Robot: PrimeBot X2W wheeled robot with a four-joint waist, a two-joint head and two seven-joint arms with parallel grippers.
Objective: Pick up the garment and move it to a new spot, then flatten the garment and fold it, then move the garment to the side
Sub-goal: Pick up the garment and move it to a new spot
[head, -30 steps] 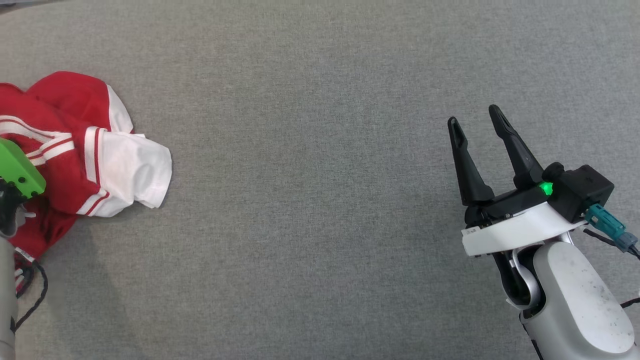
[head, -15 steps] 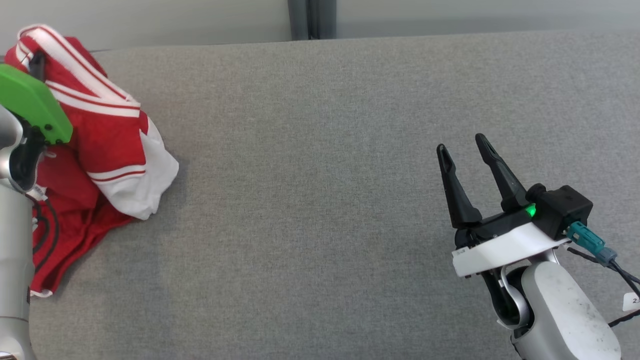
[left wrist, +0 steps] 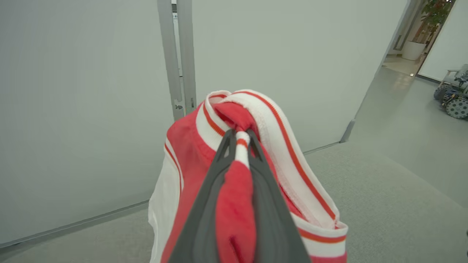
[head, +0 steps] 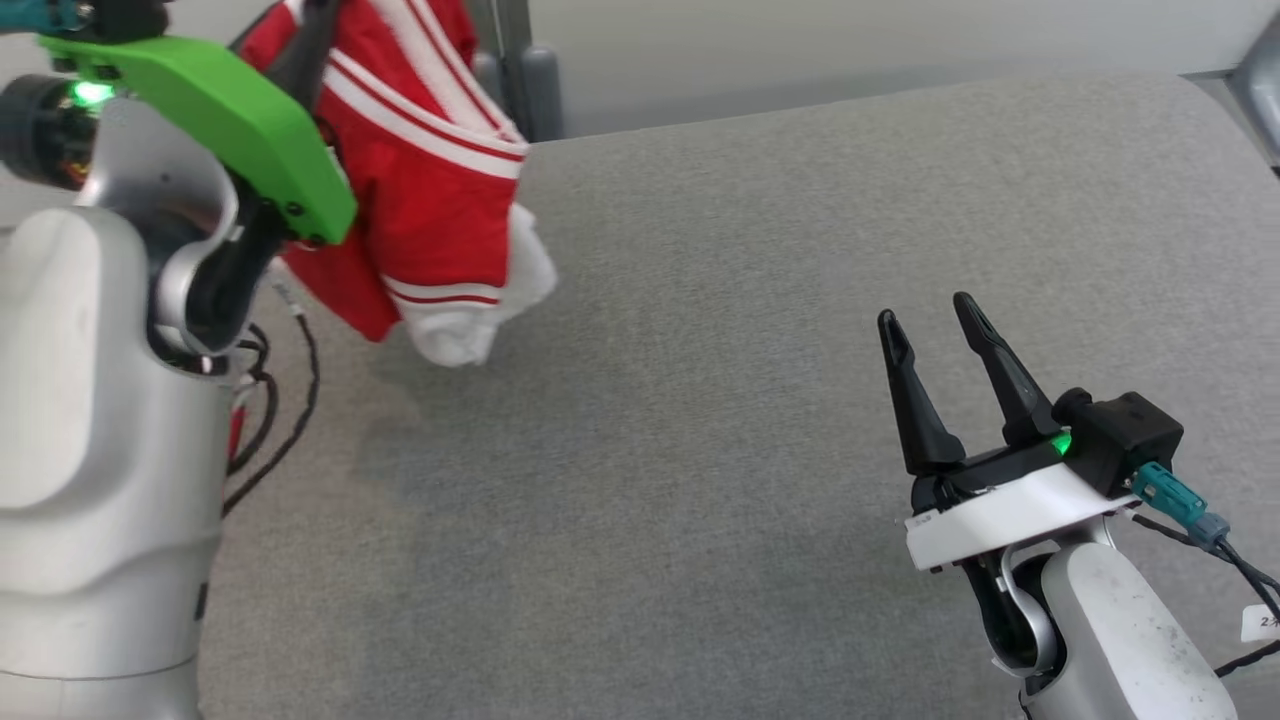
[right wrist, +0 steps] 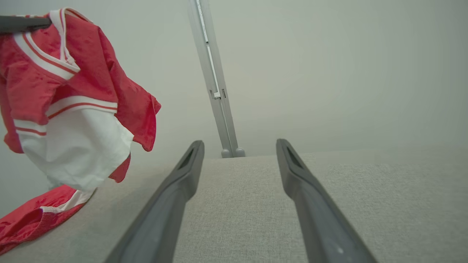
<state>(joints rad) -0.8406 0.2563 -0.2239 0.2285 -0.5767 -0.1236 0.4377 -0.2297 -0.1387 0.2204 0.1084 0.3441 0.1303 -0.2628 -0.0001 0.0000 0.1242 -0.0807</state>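
Progress: by my read you're in the first step. The garment (head: pixel 430 190) is picked up and in the air, not yet set down at a new spot.
Left to do: put it down, flatten it, fold it, move it aside. None of that looks started.
Right jaws: nearest you, at your lower right, spread wide and empty. The fingers (head: pixel 915 400) sit low over bare counter (head: pixel 750 450), pointing away.
Gap on the right: well apart. The garment hangs far off to the left of these jaws, nothing touching.
Garment: red with white striped trim, bunched up and dangling over the counter's left end. The right wrist view shows a red tail (right wrist: pixel 29 219) of it resting on the counter.
Left jaws: raised high at your upper left, clamped on a fold of the striped trim. Cloth is pinched between the two fingers (left wrist: pixel 204 212) and spills over both sides.
Beyond: a grey post (right wrist: pixel 214 73) and a pale wall stand behind the counter's far edge.
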